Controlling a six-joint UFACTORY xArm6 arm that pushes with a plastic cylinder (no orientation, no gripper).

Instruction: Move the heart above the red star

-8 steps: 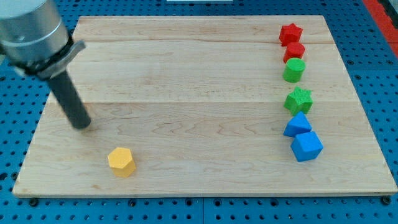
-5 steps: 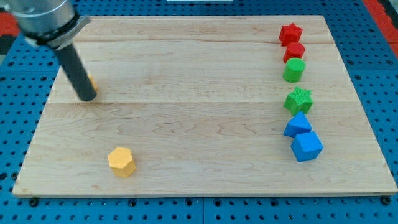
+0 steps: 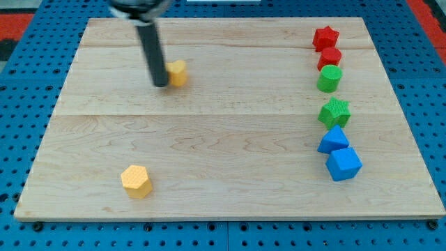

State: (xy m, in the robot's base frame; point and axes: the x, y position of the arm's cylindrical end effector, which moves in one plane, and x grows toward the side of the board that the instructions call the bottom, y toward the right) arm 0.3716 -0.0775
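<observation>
Nearest the bottom edge of the wooden board point(image 3: 230, 181), toward its bottom left corner, a yellow hexagon block point(image 3: 136, 181) was seen lying alone. Along the right edge a column of blocks was ranged from bottom to top: a blue cube-like block point(image 3: 343, 164), a blue triangular block point(image 3: 334, 139) touching it, a green star point(image 3: 334, 111) just above, then, after a small gap, a green cylinder point(image 3: 329, 79), a red block point(image 3: 329, 57) of unclear shape touching it, and the red star point(image 3: 325, 37) closest to the top right corner. Farther up, in the upper left part of the board, the dark rod was seen coming down from the top edge, with my tip point(image 3: 160, 84) set against the left side of a small yellow block point(image 3: 178, 72), taken to be the heart, though its shape could not be made out clearly. The rod carried no jaws, so nothing was clamped; the block was only touched. The yellow block was well apart from the red star, far to its left.
</observation>
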